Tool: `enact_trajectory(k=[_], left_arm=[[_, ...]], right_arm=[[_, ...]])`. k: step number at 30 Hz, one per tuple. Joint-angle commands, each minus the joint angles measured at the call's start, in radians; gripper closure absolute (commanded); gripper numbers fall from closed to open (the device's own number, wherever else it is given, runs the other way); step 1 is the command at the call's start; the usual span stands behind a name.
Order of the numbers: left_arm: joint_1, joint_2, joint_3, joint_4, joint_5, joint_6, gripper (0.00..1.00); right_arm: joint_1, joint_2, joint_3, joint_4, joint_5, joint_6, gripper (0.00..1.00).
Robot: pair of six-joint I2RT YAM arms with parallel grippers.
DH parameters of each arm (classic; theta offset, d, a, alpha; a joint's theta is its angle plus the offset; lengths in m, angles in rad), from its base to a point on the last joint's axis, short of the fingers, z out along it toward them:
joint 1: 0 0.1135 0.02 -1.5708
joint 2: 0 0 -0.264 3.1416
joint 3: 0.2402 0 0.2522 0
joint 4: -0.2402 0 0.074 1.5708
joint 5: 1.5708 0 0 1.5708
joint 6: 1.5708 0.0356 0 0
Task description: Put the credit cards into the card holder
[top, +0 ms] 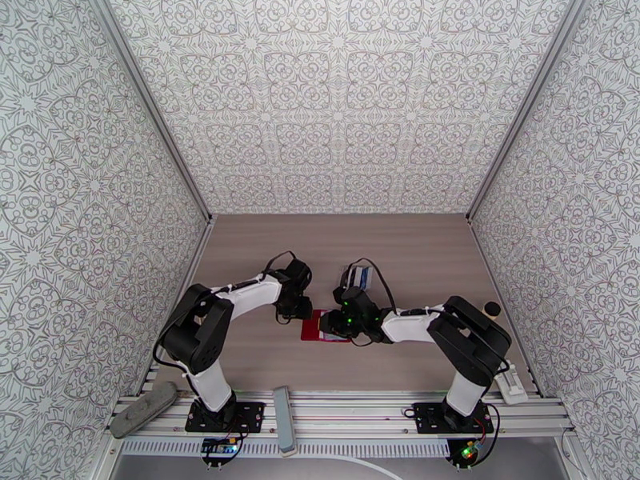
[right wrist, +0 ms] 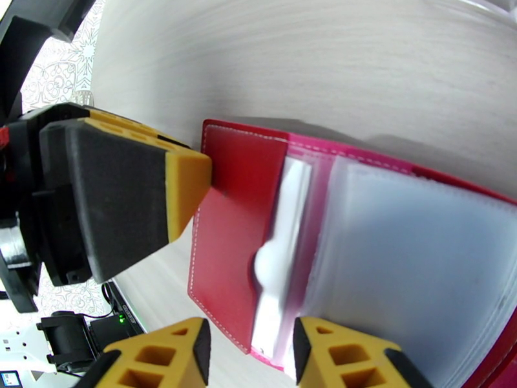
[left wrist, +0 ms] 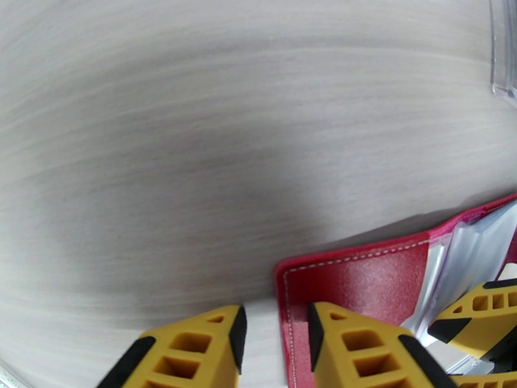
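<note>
Spreading the card holder flat looks like the step in hand. It lies open on the table between the two arms, with its pale clear pockets facing up. Left gripper is at the card holder's left edge, jaws partly spread and straddling that edge: one finger over bare table just beside the cover, the other over the red cover. It pinches nothing and seems to be pinning the cover. Right gripper reaches in over the card holder from its right side, jaws also partly apart. The cover's corner and one upturned clear leaf sit in the gap; cannot tell whether a pad touches the leaf. Credit cards, a small blue-and-pale stack, sit just beyond the card holder's far side. Judgement: early, though a white card shows tucked under the left red flap. Next move calls for the left finger to hold the cover down while the right lifts off, reaches past the far edge, takes one card by its edge and slides it square into a pocket mouth. Flimsy leaves may buckle.
</note>
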Motion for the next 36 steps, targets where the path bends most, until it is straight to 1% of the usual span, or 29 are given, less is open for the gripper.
enact_trajectory(k=[1, 6, 11, 14, 17, 20, 24, 29, 33, 36], left_arm=[[0.014, 0.005, 0.025, 0.029, -0.016, 0.009, 0.66], [0.011, -0.018, 0.116, -0.024, 0.026, 0.008, 0.66], [0.002, -0.042, 0.199, -0.074, 0.039, 0.009, 0.66], [-0.004, -0.069, 0.222, -0.102, 0.041, 0.005, 0.66], [-0.012, -0.108, 0.218, -0.117, 0.049, -0.005, 0.65], [-0.015, -0.152, 0.186, -0.114, 0.084, -0.027, 0.66], [-0.029, -0.208, 0.109, -0.075, 0.163, -0.072, 0.66], [-0.078, -0.266, -0.009, 0.01, 0.244, -0.155, 0.65], [-0.121, -0.29, -0.077, 0.061, 0.25, -0.202, 0.65], [-0.139, -0.305, -0.116, 0.08, 0.228, -0.22, 0.65]], right_arm=[[-0.01, -0.044, -0.007, -0.066, 0.023, -0.007, 0.58], [-0.01, -0.103, 0.036, -0.114, 0.024, -0.027, 0.56], [-0.01, -0.137, 0.066, -0.173, 0.041, -0.049, 0.55], [-0.009, -0.162, 0.083, -0.226, 0.068, -0.071, 0.55], [-0.012, -0.188, 0.117, -0.327, 0.124, -0.112, 0.56], [-0.021, -0.196, 0.156, -0.438, 0.171, -0.165, 0.59], [-0.047, -0.199, 0.176, -0.489, 0.182, -0.202, 0.59], [-0.071, -0.186, 0.199, -0.515, 0.182, -0.219, 0.59], [-0.079, -0.165, 0.205, -0.514, 0.177, -0.222, 0.59], [-0.081, -0.149, 0.207, -0.505, 0.168, -0.219, 0.59]])
